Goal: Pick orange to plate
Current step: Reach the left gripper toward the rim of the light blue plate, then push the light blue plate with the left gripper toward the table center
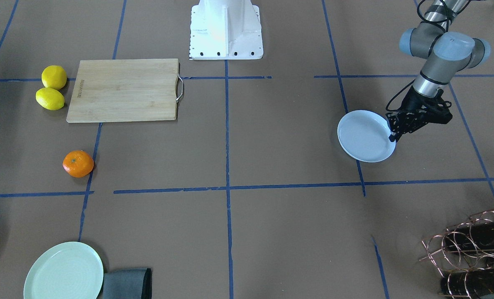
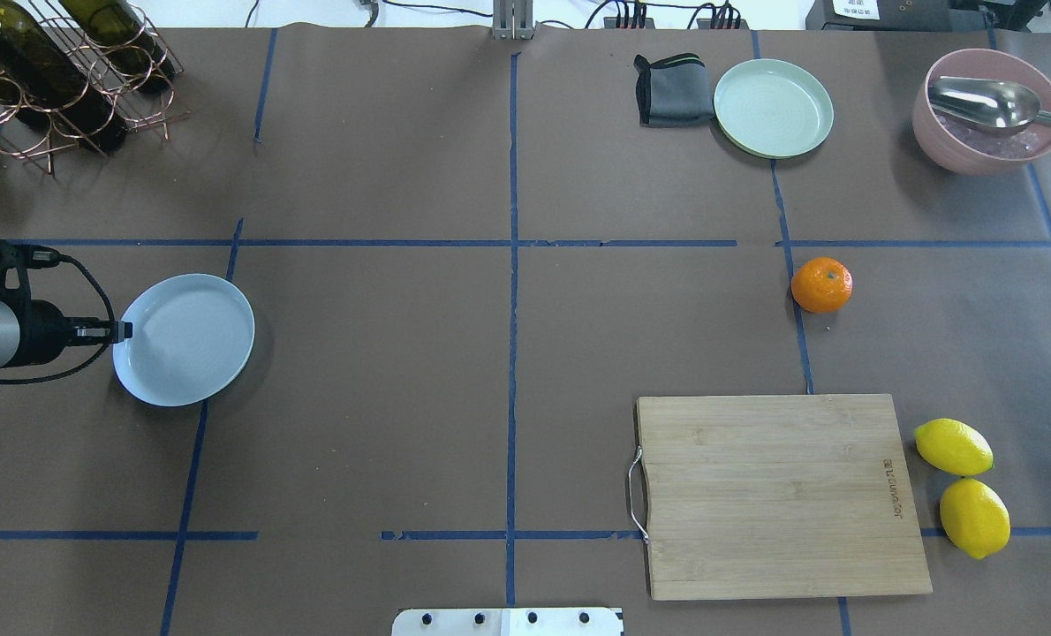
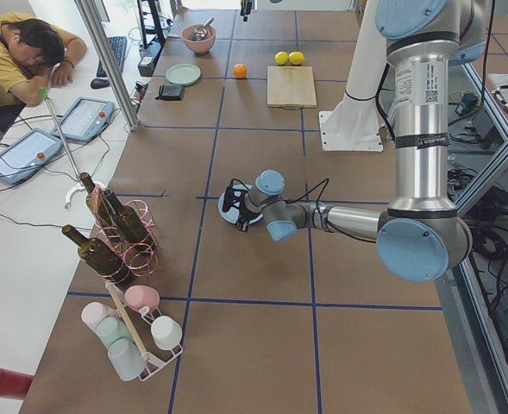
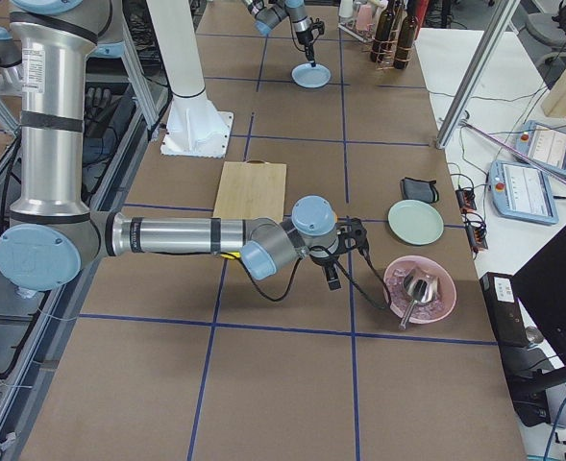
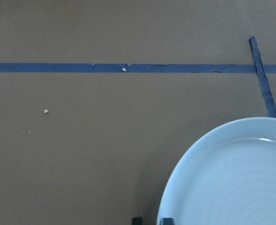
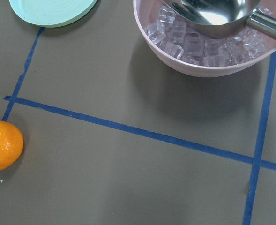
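- On the robot's left half of the table, the plate [image 2: 185, 340] lies on the brown paper beside a blue tape line.
- At its outer rim is the left gripper [image 2: 124, 331]. The left wrist view shows the two fingertips drawn close together astride that rim, one inside and one outside, nipping it.
- Far over on the right half, the orange [image 2: 821, 284] sits on a tape line between the pale green plate [image 2: 773, 108] and the cutting board [image 2: 782, 495]. It touches neither and is well apart from the plate.
- The right gripper [image 4: 332, 277] hangs low near the orange and the pink bowl [image 2: 941, 146]. It is wide open and holds nothing.
- Writing: the board carries a brand mark near one short edge, too small to read.
- Two lemons [image 2: 953, 446] lie just beside that edge.
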`<action>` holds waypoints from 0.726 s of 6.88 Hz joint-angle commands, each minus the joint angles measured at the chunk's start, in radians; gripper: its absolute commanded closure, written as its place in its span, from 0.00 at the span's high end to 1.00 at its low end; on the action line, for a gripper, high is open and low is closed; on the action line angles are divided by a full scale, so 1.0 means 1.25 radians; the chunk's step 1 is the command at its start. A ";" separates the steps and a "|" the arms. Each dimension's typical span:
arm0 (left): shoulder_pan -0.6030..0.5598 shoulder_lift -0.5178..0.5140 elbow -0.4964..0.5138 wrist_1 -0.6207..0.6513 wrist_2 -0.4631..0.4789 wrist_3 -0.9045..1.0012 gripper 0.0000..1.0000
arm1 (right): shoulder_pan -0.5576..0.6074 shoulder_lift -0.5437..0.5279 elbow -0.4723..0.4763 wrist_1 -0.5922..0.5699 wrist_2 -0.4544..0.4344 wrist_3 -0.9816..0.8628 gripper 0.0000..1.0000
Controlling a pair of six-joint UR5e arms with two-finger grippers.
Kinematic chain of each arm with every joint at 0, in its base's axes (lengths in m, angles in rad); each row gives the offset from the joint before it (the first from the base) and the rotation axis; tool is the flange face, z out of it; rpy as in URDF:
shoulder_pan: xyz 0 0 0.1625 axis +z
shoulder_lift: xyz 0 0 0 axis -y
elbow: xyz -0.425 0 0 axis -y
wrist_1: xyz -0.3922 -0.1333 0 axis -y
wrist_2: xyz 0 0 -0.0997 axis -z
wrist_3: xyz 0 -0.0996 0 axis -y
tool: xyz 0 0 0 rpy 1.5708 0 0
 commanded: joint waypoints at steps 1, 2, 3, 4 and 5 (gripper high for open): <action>-0.001 -0.010 -0.042 0.002 -0.006 0.003 0.00 | 0.000 0.000 0.001 0.000 0.001 0.001 1.00; -0.010 -0.035 -0.064 0.008 -0.005 -0.006 0.00 | 0.000 0.000 0.002 0.000 0.001 0.001 1.00; -0.011 -0.085 -0.056 0.017 -0.005 -0.028 0.00 | 0.000 0.000 0.002 0.000 0.000 0.001 1.00; -0.011 -0.196 -0.052 0.133 0.001 -0.089 0.00 | 0.000 -0.001 0.002 0.000 0.001 0.000 1.00; -0.009 -0.309 -0.049 0.253 0.009 -0.165 0.00 | 0.000 0.000 0.001 0.000 0.000 0.001 1.00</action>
